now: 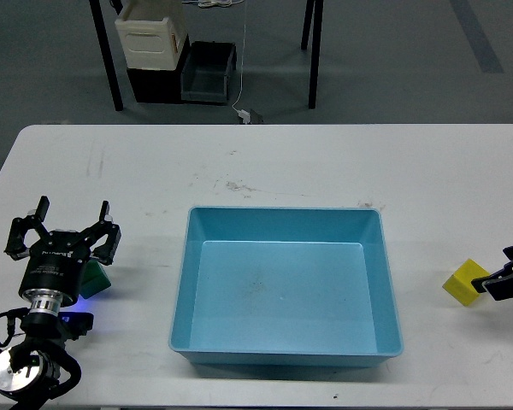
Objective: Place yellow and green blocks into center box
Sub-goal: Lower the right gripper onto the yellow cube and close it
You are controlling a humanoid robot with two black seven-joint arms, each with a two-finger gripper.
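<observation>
The light blue tray (181,282) lies empty in the middle of the white table. The dark green block (96,280) sits on the table to the tray's left, partly hidden by my left gripper (66,226), which hovers over it with its fingers spread open. The yellow block (465,282) sits on the table to the tray's right. My right gripper (506,269) comes in from the right edge with its fingers apart, its lower finger right beside the yellow block, holding nothing.
The white table (265,162) has faint scuff marks behind the tray. Beyond its far edge, on the floor, stand a cream-white crate (150,38), a dark grey bin (207,73) and black table legs (109,60).
</observation>
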